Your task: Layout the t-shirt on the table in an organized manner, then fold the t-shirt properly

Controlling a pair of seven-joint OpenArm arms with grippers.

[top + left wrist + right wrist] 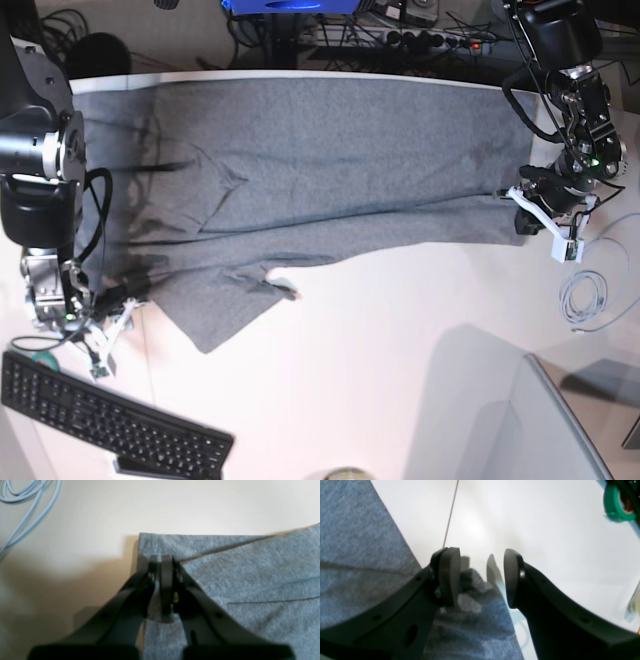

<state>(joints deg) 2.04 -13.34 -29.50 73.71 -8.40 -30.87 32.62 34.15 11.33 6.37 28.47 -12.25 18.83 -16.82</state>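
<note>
The t-shirt (330,170) reads as soft heather-grey knit cloth, matt and faintly fuzzy, with a fine flecked grain up close; the table (400,330) is smooth and white, catching a soft sheen under the light; the left gripper (163,562) and right gripper (480,577) look like black moulded plastic, matt with a slight satin gleam; the cable (30,502) is pale blue, smooth and rubbery; the keyboard (110,415) is black matt plastic; the tape roll (616,503) shines glossy green.

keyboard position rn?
Base view, bottom-left corner: the black keyboard lies angled on the table, below the right gripper and the t-shirt.
</note>
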